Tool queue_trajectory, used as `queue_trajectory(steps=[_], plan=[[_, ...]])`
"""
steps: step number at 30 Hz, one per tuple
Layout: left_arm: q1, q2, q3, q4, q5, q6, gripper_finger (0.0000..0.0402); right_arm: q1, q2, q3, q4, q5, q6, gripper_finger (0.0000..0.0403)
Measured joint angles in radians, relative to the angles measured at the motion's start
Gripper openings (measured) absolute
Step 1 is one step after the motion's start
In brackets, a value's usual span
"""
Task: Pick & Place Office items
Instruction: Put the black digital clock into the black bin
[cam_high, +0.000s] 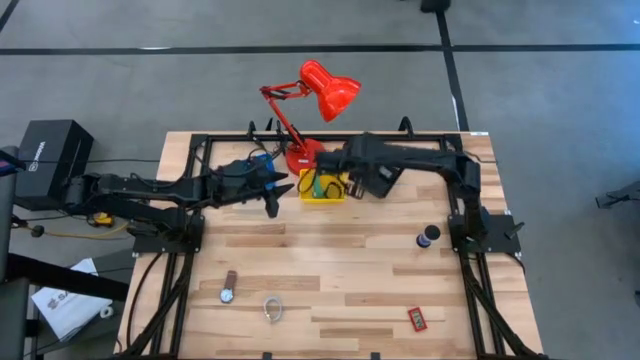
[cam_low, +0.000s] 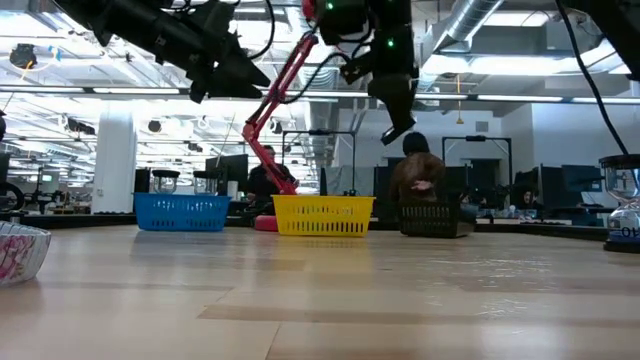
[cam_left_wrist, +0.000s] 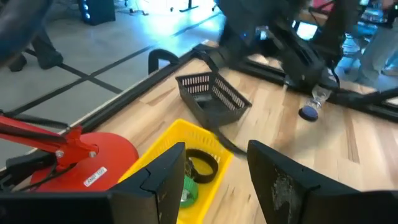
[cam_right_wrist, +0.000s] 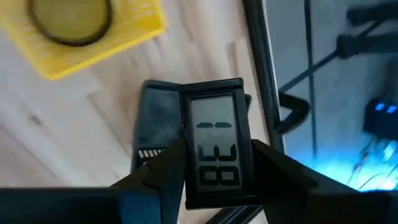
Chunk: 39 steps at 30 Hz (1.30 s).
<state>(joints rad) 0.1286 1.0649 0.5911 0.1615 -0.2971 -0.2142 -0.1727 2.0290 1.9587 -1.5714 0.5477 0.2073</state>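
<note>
My right gripper (cam_right_wrist: 217, 149) hangs over the black tray (cam_right_wrist: 155, 118), shut on a small black gadget with a grey number display (cam_right_wrist: 214, 134). In the high view it (cam_high: 372, 185) is just right of the yellow tray (cam_high: 322, 188). That tray holds a green stubby piece (cam_left_wrist: 186, 190) and a black ring (cam_left_wrist: 202, 165). My left gripper (cam_left_wrist: 217, 149) hovers open, nothing between its fingers, left of the yellow tray (cam_high: 275, 195). On the table lie a wristwatch (cam_high: 229, 288), a clear ring (cam_high: 272, 309), a small red rectangle (cam_high: 417, 319) and a black cylinder (cam_high: 428, 237). My right gripper pinches the gadget between its two fingers by its two long side edges (cam_right_wrist: 186, 168), near one short end. The fingers slant down from above and lie across the gadget. The gadget is lifted clear, display toward the wrist, above the black tray.
The red desk lamp (cam_high: 325, 90) stands on its base (cam_left_wrist: 93, 165) behind the yellow tray. A blue tray (cam_low: 182, 212), the yellow tray (cam_low: 323, 215) and the black tray (cam_low: 435, 218) line the far edge. A black frame rail (cam_right_wrist: 264, 68) runs beside the black tray.
</note>
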Motion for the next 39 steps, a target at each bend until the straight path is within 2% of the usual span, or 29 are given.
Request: queue_trajectory(steps=[6,21,25,30,39], plan=[[-0.017,0.0,0.0,-0.073,0.0,0.0,0.0167,-0.075,-0.001,0.0,0.0,-0.084,0.006,0.0136],[-0.019,0.0,0.0,-0.205,0.0,-0.056,0.0167,-0.142,-0.017,-0.001,0.0,-0.07,0.015,0.0139],[-0.019,0.0,0.0,-0.207,0.0,-0.056,0.0167,-0.122,-0.017,-0.001,0.0,-0.085,0.007,0.0144],[-0.018,0.0,0.0,-0.204,0.0,-0.056,0.0167,-0.062,-0.017,-0.001,0.026,-0.189,-0.058,0.014],[-0.015,0.0,0.0,-0.141,-0.001,-0.055,0.0167,0.023,-0.076,0.0,0.11,-0.208,-0.112,0.0141]])
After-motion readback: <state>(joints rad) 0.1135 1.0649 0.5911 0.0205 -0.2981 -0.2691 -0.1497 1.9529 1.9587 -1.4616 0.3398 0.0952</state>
